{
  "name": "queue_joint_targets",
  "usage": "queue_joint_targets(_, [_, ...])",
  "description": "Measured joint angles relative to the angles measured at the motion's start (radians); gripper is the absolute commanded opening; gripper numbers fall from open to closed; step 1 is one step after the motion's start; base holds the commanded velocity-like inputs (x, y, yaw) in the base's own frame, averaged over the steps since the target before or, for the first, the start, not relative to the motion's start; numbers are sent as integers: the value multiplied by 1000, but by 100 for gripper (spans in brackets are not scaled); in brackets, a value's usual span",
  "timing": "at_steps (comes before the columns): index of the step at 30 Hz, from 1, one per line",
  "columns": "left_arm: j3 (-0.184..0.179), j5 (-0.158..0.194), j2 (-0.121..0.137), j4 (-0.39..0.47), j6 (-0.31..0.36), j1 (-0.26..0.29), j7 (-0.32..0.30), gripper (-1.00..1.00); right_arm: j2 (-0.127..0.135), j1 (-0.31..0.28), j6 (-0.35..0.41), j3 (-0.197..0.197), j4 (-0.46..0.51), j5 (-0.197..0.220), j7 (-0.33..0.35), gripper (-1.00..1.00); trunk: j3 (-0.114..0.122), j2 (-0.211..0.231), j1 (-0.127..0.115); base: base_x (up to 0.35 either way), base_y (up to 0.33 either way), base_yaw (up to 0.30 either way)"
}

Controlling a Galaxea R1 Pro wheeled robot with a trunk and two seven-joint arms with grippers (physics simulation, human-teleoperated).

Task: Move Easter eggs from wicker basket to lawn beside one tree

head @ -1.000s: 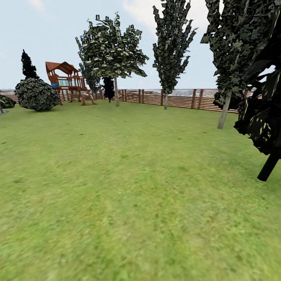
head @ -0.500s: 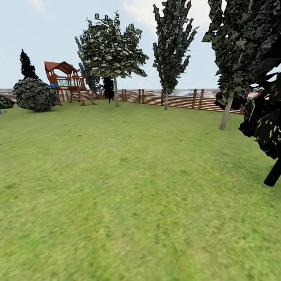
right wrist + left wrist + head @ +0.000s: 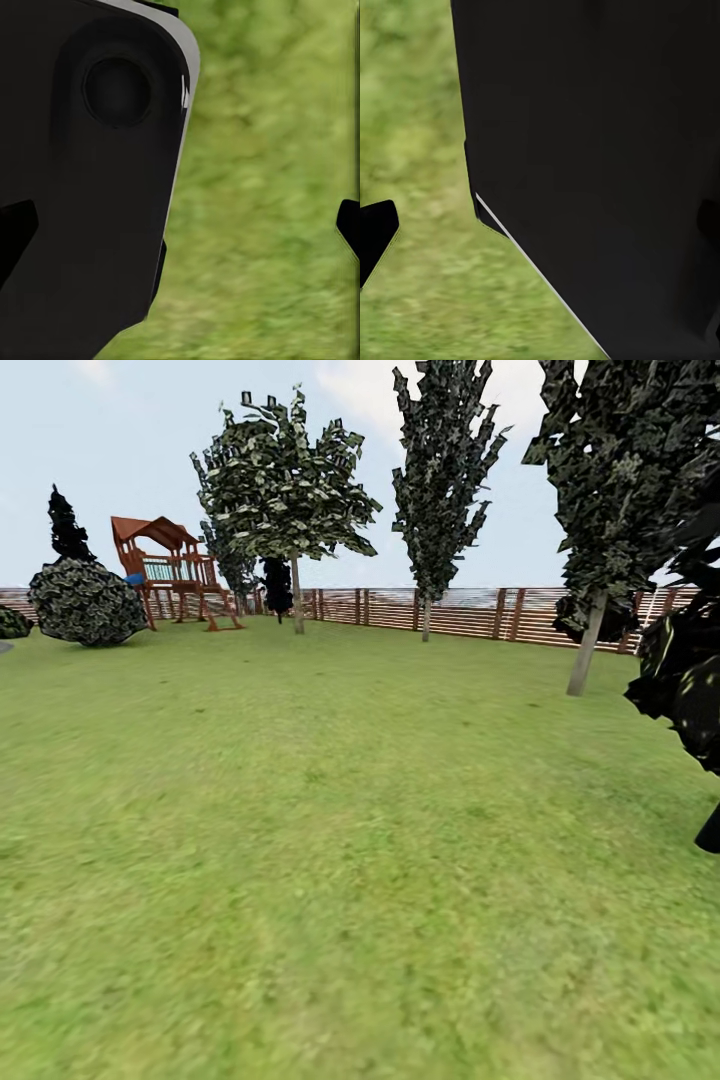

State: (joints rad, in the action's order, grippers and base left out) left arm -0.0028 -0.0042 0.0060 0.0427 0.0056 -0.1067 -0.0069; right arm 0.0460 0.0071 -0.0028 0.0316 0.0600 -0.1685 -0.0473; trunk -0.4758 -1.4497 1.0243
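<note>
Much of the head view was taken up by lawn point(image 3: 330, 840), bounded far off by a slat fence point(image 3: 470, 610). Slim-trunked trees point(image 3: 297, 595) were seen before the fence, a playset point(image 3: 175, 570) and round bush point(image 3: 85, 602) to their left, a near-black tree point(image 3: 690, 680) at the right edge. Blurred grass and dark robot body point(image 3: 607, 165) were shown in the wrist views; whether either claw was spread or pressed together could not be told.

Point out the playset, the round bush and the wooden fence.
playset point(image 3: 165, 565): head view, on its red-brown roofed frame.
round bush point(image 3: 85, 603): head view, middle of its foliage.
wooden fence point(image 3: 465, 611): head view, on the horizontal slats.
</note>
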Motion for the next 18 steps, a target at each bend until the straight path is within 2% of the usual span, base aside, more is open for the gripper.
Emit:
queue_joint_targets(7, [0,0,0,0,0,0,0,100,0,0,0,1,0,-1,0,100,0,0,0,326,0,-8])
queue_joint_targets(12, [0,0,0,0,0,0,0,100,0,0,-1,2,0,-1,1,100,-1,0,0,326,0,-186])
queue_joint_targets(18, [0,0,0,0,0,0,0,100,0,0,0,1,0,-1,2,100,-2,0,0,326,0,-37])
